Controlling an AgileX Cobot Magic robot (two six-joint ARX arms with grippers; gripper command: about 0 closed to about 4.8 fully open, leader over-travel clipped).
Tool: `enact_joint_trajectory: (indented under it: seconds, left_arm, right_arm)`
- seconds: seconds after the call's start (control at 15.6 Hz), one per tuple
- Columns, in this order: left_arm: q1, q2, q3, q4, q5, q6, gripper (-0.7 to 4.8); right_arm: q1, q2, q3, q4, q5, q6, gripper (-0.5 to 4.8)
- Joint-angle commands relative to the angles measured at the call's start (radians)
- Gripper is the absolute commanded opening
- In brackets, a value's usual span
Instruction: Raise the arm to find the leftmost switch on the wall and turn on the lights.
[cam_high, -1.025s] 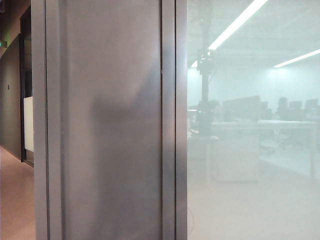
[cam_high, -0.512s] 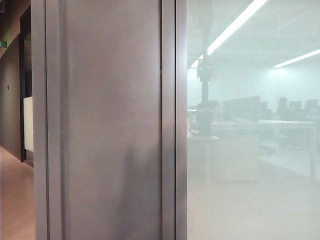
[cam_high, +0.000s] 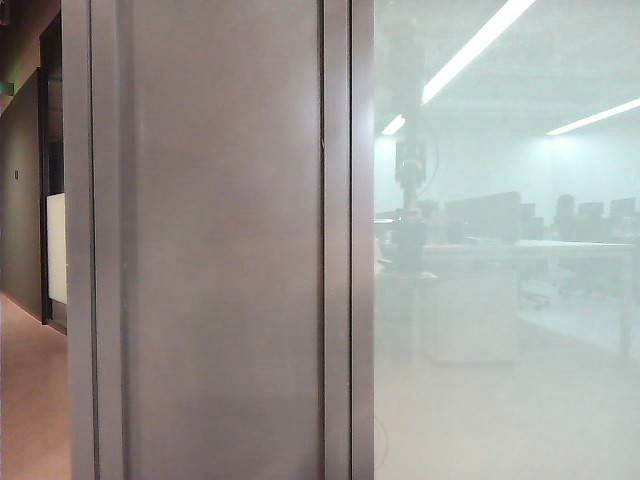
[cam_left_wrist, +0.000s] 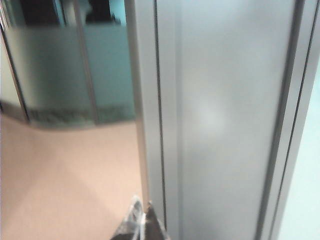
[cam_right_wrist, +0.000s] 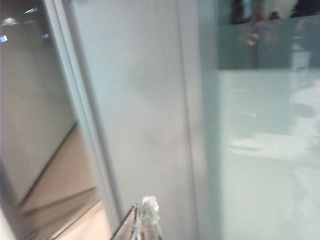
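No switch shows in any view. The arm (cam_high: 409, 195) appears only as a hazy dark upright silhouette in the frosted glass (cam_high: 500, 380), right of a grey metal wall panel (cam_high: 220, 250). My left gripper (cam_left_wrist: 143, 201) is shut and empty, its tips close in front of the grey panel (cam_left_wrist: 225, 125) near its edge. The right gripper (cam_right_wrist: 141, 201) is also shut and empty, pointing at the same kind of grey panel (cam_right_wrist: 145, 100) beside frosted glass (cam_right_wrist: 265, 150).
A corridor with a tan floor (cam_high: 30, 400) runs along the left of the panel. Bright ceiling strips (cam_high: 470, 50) and hazy desks (cam_high: 520, 250) show in the glass. Tan floor (cam_left_wrist: 65, 170) lies beside the panel in the left wrist view.
A dark shadow on the grey panel slid downward and is gone now. The blocky part of the silhouette in the glass sits lower than before.
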Motion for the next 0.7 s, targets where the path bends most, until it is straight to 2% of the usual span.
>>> enact_joint_trajectory:
  seconds: [0.06, 0.13, 0.26, 0.51, 0.7]
  left_arm:
    - [0.000, -0.001, -0.070, 0.037, 0.005, -0.026, -0.06]
    - [0.000, -0.001, -0.108, 0.069, 0.024, -0.064, -0.06]
    - [0.000, -0.001, -0.130, 0.122, 0.050, -0.092, -0.06]
    - [0.000, -0.003, -0.130, 0.139, 0.057, -0.134, -0.05]
    - [0.000, -0.003, -0.130, 0.128, 0.056, -0.131, -0.05]
  right_arm:
    - [0.001, -0.095, -0.105, 0.029, 0.161, 0.004, -0.01]
    - [0.000, -0.146, -0.166, 0.017, 0.267, 0.003, -0.01]
    - [0.000, -0.173, -0.232, 0.000, 0.357, 0.002, -0.01]
    - [0.000, -0.177, -0.262, -0.051, 0.366, -0.003, -0.01]
    - [0.000, -0.180, -0.262, -0.079, 0.366, -0.003, -0.01]
